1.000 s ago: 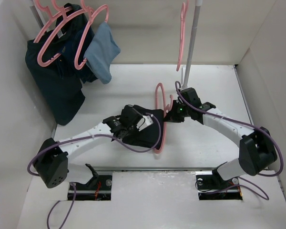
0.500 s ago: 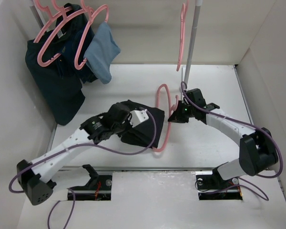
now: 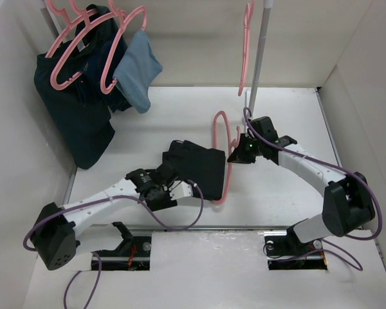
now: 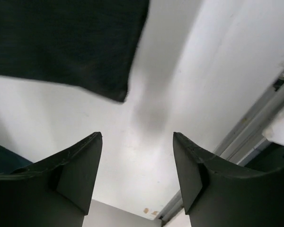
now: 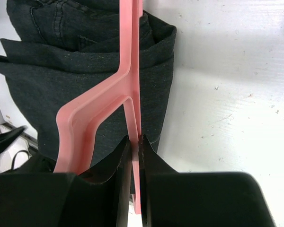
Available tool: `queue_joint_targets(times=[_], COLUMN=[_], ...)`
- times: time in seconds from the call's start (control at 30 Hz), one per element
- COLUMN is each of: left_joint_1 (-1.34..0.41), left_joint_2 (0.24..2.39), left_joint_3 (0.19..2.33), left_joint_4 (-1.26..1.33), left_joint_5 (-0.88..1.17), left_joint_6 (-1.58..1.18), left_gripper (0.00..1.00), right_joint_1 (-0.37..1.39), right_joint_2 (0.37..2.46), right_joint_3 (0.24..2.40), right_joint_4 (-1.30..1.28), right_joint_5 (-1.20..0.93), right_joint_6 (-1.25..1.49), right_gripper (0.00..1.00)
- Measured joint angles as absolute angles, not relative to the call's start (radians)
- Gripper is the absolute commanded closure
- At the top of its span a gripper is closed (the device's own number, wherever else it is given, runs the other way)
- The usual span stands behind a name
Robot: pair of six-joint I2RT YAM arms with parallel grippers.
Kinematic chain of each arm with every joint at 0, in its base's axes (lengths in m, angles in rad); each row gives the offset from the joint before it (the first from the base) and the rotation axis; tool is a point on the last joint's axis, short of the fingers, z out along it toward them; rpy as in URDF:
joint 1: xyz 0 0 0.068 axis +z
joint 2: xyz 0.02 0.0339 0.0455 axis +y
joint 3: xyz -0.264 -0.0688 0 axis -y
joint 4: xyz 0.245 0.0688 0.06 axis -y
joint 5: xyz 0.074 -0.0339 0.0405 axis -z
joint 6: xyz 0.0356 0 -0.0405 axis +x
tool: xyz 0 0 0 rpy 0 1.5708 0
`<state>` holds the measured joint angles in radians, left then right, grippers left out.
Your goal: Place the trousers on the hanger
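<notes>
The right gripper (image 5: 134, 141) clamps the hanger (image 5: 125, 85). The left gripper (image 4: 137, 142) stands parted, empty, just beside the folded trousers (image 3: 199, 168).

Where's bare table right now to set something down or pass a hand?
Free: rear strip between navy garment and rack pole; patch between hanger and right arm. Crowded: centre, where trousers, hanger, left gripper and right gripper bunch.
</notes>
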<state>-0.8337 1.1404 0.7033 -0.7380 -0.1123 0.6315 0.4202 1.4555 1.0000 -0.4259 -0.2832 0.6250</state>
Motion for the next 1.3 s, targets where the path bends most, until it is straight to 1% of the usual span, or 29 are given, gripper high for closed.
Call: queue_joint_targets(times=[0.07, 0.17, 0.2, 0.23, 0.3, 0.33, 0.37, 0.47, 0.5, 0.53, 0.57, 0.67, 0.83, 0.97, 1.07, 1.2, 1.23, 1.3], left_joint_1=[-0.826, -0.817, -0.815, -0.815, -0.815, -0.815, -0.814, -0.785, -0.763, -0.735, -0.710, -0.624, -0.513, -0.468, -0.462, -0.470, -0.480, -0.517], left_joint_2=[1.095, 1.024, 1.001, 0.983, 0.976, 0.981, 1.008, 1.155, 1.223, 1.289, 1.339, 1.480, 1.575, 1.592, 1.561, 1.411, 1.362, 1.272], left_joint_3=[0.773, 0.934, 0.980, 1.014, 1.044, 1.046, 1.046, 1.049, 1.051, 1.056, 1.062, 1.092, 1.088, 1.077, 1.078, 1.128, 1.163, 1.261], left_joint_4=[-0.781, -0.810, -0.799, -0.775, -0.724, -0.694, -0.670, -0.598, -0.572, -0.557, -0.550, -0.529, -0.459, -0.437, -0.458, -0.556, -0.586, -0.634], left_joint_5=[-0.080, -0.016, 0.002, 0.017, 0.022, 0.012, -0.002, -0.033, -0.030, -0.022, -0.006, 0.025, 0.078, 0.137, 0.189, 0.261, 0.281, 0.332], left_joint_6=[0.659, 0.683, 0.683, 0.675, 0.652, 0.639, 0.621, 0.580, 0.567, 0.559, 0.548, 0.533, 0.513, 0.502, 0.500, 0.509, 0.516, 0.523], left_gripper=[0.39, 0.39, 0.41, 0.41, 0.41, 0.44, 0.45, 0.45, 0.43, 0.37, 0.34, 0.33, 0.32, 0.32, 0.28, 0.12, 0.04, 0.00], right_joint_1=[0.420, 0.420, 0.420, 0.420, 0.420, 0.420, 0.421, 0.425, 0.427, 0.429, 0.434, 0.442, 0.454, 0.472, 0.503, 0.582, 0.612, 0.681], right_joint_2=[1.456, 1.456, 1.456, 1.456, 1.456, 1.456, 1.459, 1.467, 1.468, 1.468, 1.468, 1.468, 1.451, 1.409, 1.364, 1.279, 1.258, 1.234], right_joint_3=[1.000, 1.000, 1.000, 1.000, 1.000, 1.001, 1.004, 1.013, 1.017, 1.019, 1.020, 1.021, 1.021, 1.054, 1.102, 1.138, 1.146, 1.177], right_joint_4=[-0.429, -0.432, -0.434, -0.434, -0.434, -0.434, -0.434, -0.438, -0.439, -0.440, -0.440, -0.443, -0.461, -0.514, -0.562, -0.606, -0.616, -0.634], right_joint_5=[-0.279, -0.276, -0.276, -0.277, -0.277, -0.277, -0.278, -0.279, -0.280, -0.281, -0.280, -0.267, -0.247, -0.241, -0.225, -0.175, -0.158, -0.115], right_joint_6=[0.624, 0.621, 0.621, 0.621, 0.620, 0.620, 0.619, 0.614, 0.612, 0.609, 0.606, 0.599, 0.596, 0.598, 0.615, 0.693, 0.718, 0.767], right_gripper=[1.00, 1.00, 1.00, 1.00, 1.00, 1.00, 1.00, 1.00, 1.00, 1.00, 1.00, 1.00, 1.00, 1.00, 1.00, 1.00, 1.00, 1.00])
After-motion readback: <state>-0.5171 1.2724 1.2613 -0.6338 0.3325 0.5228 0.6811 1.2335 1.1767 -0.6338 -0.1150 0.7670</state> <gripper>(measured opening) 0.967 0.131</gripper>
